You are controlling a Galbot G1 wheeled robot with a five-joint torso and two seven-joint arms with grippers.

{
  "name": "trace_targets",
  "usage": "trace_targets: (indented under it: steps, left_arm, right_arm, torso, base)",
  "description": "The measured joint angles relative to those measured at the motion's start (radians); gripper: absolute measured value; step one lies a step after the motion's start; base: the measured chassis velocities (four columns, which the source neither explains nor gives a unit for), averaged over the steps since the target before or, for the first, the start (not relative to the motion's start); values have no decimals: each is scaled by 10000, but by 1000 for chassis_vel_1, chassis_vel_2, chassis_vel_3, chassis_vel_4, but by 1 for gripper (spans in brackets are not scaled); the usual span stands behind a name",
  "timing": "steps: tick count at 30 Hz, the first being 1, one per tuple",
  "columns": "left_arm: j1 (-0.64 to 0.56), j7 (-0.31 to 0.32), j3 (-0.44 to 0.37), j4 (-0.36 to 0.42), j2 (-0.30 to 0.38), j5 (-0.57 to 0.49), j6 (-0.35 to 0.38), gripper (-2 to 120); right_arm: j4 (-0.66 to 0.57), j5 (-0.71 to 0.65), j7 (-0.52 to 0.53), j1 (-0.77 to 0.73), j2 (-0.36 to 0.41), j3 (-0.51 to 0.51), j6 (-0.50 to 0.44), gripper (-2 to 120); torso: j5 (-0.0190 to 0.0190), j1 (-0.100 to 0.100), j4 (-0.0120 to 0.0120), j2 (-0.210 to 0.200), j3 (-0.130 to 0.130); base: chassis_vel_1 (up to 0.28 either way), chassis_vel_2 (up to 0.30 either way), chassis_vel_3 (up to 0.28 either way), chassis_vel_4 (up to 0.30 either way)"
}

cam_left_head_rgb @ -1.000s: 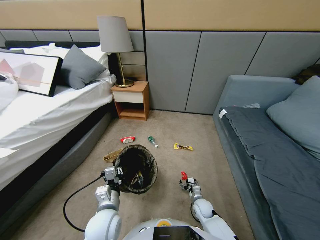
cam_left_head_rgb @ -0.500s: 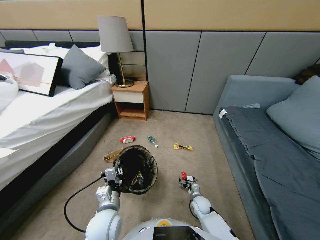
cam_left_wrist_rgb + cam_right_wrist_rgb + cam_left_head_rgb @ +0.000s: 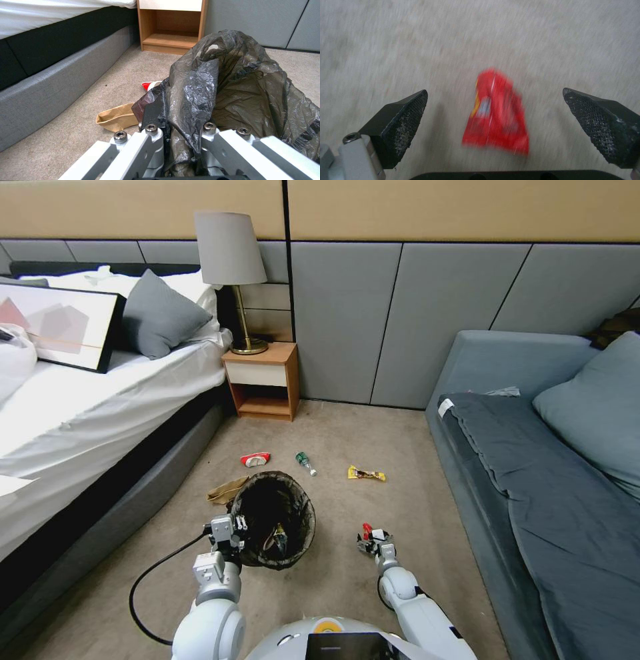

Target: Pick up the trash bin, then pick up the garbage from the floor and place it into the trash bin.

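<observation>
Trash bin (image 3: 277, 517) is held off the carpet (image 3: 347, 433) by its bagged rim, pinched in the left gripper (image 3: 230, 531). Red wrapper (image 3: 495, 113) is seen on the carpet between the right gripper's (image 3: 495, 115) spread fingers (image 3: 405, 117).

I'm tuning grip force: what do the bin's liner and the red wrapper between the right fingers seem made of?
Liner: thin dark plastic film, glossy, crinkled and partly see-through. Red wrapper: probably glossy plastic or foil snack film; blur leaves that uncertain.

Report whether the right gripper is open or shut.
Open: the right gripper has its pads spread wide on either side of the red wrapper, which lies on the carpet.
</observation>
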State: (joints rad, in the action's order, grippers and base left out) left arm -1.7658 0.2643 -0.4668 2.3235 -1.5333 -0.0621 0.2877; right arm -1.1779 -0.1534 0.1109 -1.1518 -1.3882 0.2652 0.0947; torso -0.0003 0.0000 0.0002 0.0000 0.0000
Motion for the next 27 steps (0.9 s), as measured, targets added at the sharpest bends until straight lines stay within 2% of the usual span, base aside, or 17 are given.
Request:
trace_targets:
  steps: [7,10,11,14,15,17,21,23,25,27]
  left_arm:
    - [12,11,-5,-5,0,0,0,6]
    - [14,14,1,-5,0,0,0,6]
    - [14,14,1,-5,0,0,0,6]
    - [3,18,5,-4,0,0,0,6]
    - [3,18,5,-4,0,0,0,6]
    - [-9,20,2,8,9,-4,0,6]
    - [-12,22,-6,21,16,-8,1,6]
    - [-18,24,-8,27,18,-9,4,6]
    - [-27,25,2,28,19,-9,5,6]
    - [-35,28,19,28,19,-7,8,6]
  right_arm:
    - [324,-11,-16,19,17,35,-71,96]
    - [530,16,-43,9,27,72,-181,84]
    - [530,16,-43,9,27,72,-181,84]
    - [730,41,-72,28,5,111,-294,69]
    - [730,41,-72,28,5,111,-294,69]
    - [862,75,-87,32,-29,116,-375,58]
    - [934,89,-93,32,-46,117,-413,50]
    - [1062,150,-128,35,-75,129,-504,37]
    - [1106,168,-141,38,-81,130,-532,33]
    - [1142,183,-151,49,-84,129,-544,23]
  torso:
    - [2,0,-2,-1,0]
    - [2,0,-3,-1,0]
    - [2,0,-3,-1,0]
    - [3,0,0,0,-1]
    - [3,0,0,0,-1]
    - [5,0,2,0,-2]
    - [5,-1,4,1,-2]
    - [6,-1,4,1,-3]
    - [8,-1,5,1,-3]
    - [10,-1,6,1,-3]
  base:
    - [0,0,0,0]
    - [0,0,0,0]
    - [0,0,0,0]
    - [0,0,0,0]
    - [0,0,0,0]
    - [0,0,0,0]
    - [0,0,0,0]
    - [0,0,0,0]
    - [0,0,0,0]
    - [0,0,0,0]
